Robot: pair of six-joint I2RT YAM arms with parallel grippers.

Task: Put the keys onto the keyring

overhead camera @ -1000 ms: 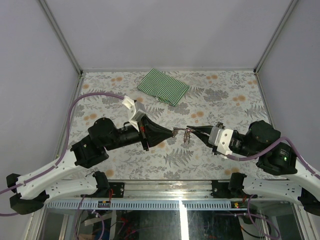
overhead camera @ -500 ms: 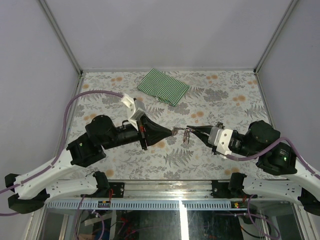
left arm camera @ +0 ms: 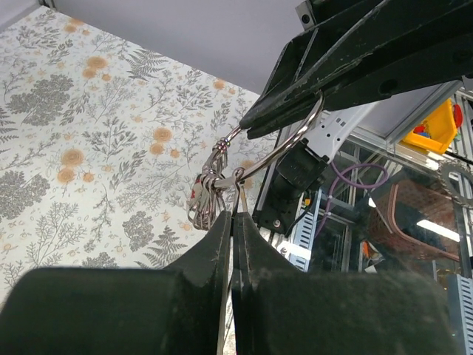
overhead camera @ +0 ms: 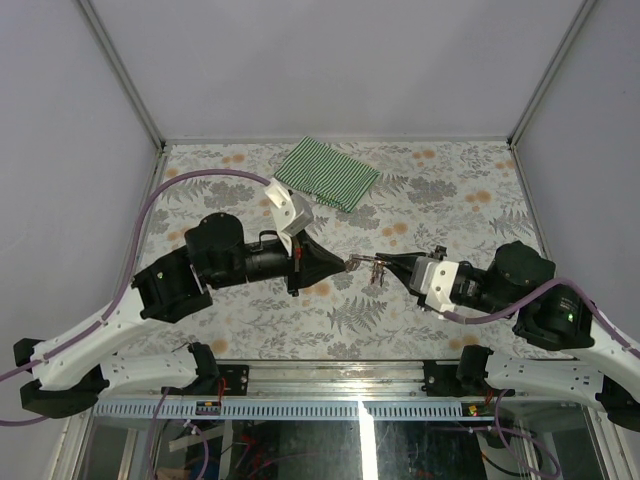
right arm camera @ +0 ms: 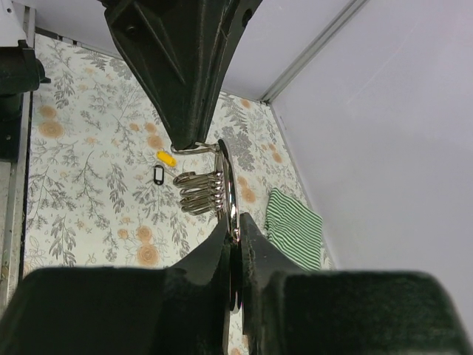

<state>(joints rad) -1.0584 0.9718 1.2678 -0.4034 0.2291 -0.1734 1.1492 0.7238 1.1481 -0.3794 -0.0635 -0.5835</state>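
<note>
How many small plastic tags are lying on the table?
2. A yellow tag and a black tag lie close together on the table, left of the rings in the right wrist view. More may be hidden.

Floral table [overhead camera: 450, 200], striped cloth [overhead camera: 326, 173], 2 keys [right arm camera: 158, 174]

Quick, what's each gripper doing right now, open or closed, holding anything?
Left gripper: closed, pinching a thin metal part of the bunch of silver wire rings.
Right gripper: closed on that bunch's large outer ring.
</note>
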